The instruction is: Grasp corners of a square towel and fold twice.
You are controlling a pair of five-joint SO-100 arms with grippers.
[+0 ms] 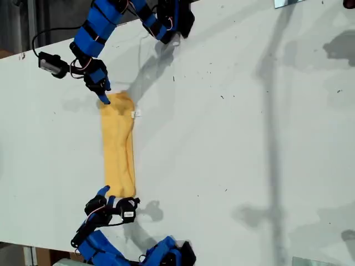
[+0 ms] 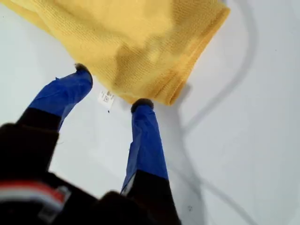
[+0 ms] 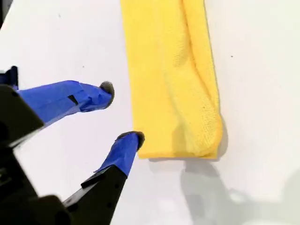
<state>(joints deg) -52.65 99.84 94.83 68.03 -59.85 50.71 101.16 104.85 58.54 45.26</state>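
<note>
A broad white tabletop [image 1: 249,138] filling nearly the whole exterior view, small dark specks scattered over it, soft grey shadows crossing it, a long one running down the exterior view's right half, dim dark surroundings beyond its upper left edge

You get only part of the yellow-orange terry towel [image 2: 140,42] in each wrist view: it runs off the picture's edge in both, so its far end is out of sight there. The print on the small white tag [image 2: 106,98] is too small for you to read. The black body behind my first gripper [image 2: 112,86] is blurred. In the exterior view both blue arms [image 1: 100,25] are cut off at the frame's edges.
</note>
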